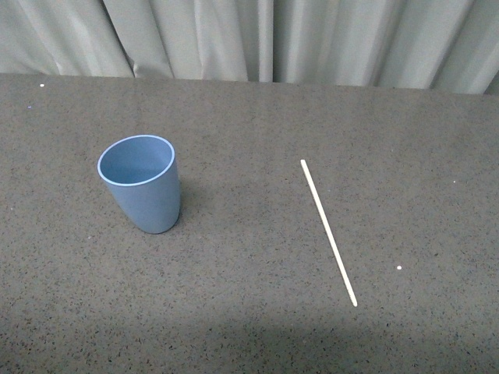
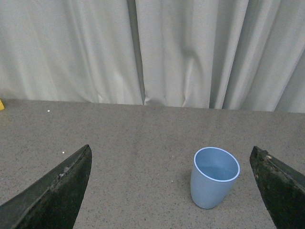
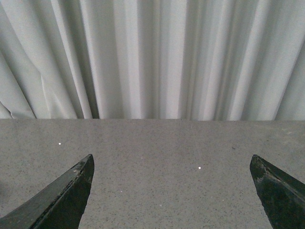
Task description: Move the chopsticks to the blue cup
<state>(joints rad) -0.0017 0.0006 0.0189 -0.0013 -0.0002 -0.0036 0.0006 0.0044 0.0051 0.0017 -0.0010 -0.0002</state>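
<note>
The blue cup (image 1: 143, 183) stands upright and empty on the dark speckled table, left of centre in the front view. It also shows in the left wrist view (image 2: 214, 176), ahead of my left gripper (image 2: 170, 160), which is open and empty, well short of the cup. The chopstick (image 1: 328, 231), a thin white stick, lies flat on the table to the right of the cup, running from far to near-right. My right gripper (image 3: 170, 160) is open and empty over bare table; the chopstick does not show in its view. Neither arm shows in the front view.
A pale pleated curtain (image 1: 257, 39) hangs along the table's far edge. A small yellow thing (image 2: 1, 104) sits at the edge of the left wrist view. Tiny white specks (image 1: 399, 268) dot the table.
</note>
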